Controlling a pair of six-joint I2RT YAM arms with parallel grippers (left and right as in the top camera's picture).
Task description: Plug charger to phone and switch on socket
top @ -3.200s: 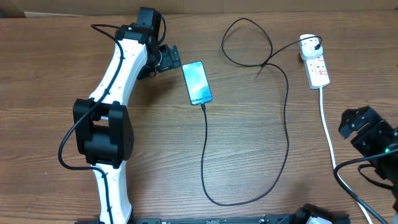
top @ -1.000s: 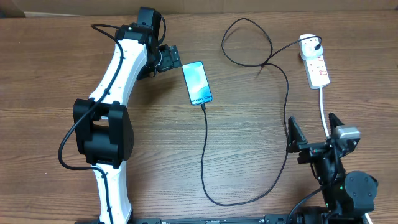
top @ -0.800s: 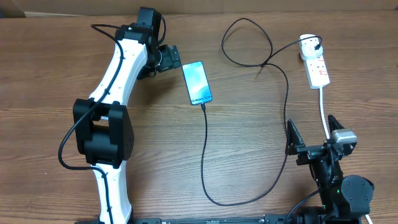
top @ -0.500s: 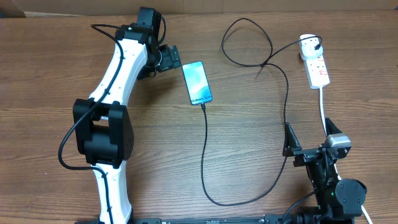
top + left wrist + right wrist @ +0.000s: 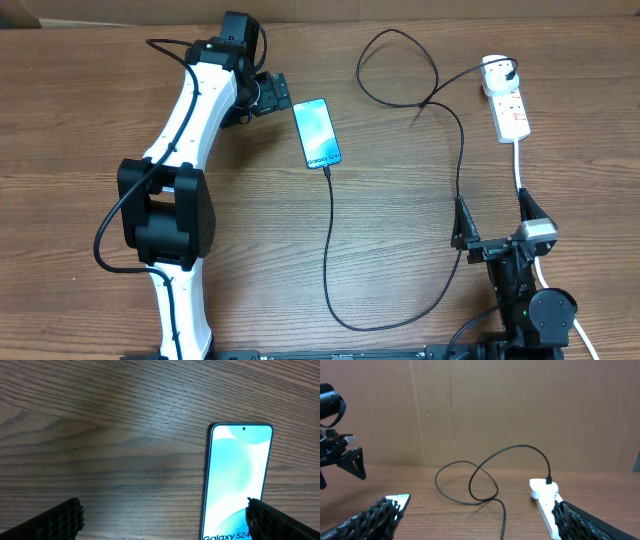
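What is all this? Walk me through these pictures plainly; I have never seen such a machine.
These are two robot arms at a wooden table, each ending in a two-finger gripper. One picture looks down from above; the other two come from cameras on the wrists, so the dark ridged shapes in their lower corners are the arms' own fingers. On the table lie a phone with a lit screen, a white socket strip, and a thin black charger cable running between them. The left gripper sits beside the phone; the right gripper is near the strip's white cord. Both are open and hold nothing.
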